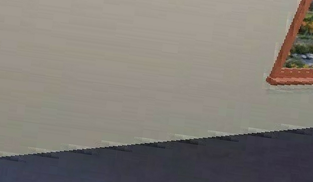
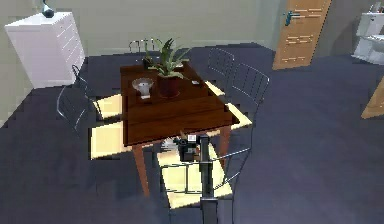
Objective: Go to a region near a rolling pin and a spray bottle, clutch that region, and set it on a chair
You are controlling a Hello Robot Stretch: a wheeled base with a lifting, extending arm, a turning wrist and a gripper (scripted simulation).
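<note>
Looking across a dark wooden table (image 2: 175,110) ringed by wire-backed chairs (image 2: 108,138), we see a potted plant (image 2: 168,68) at the table's middle and a small pale object (image 2: 145,87) nearer the table's left edge. Whether that is the task's thing is too small to tell. It likely handles light and stiff, best taken from above. Our gripper (image 2: 188,140) sits at the table's near edge; whether its jaws grip anything, we cannot tell.

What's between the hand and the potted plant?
Bare dark tabletop, seen in the arm side view: the hand is at its near edge, the potted plant toward the far end. A pale dish lies left of that line.
</note>
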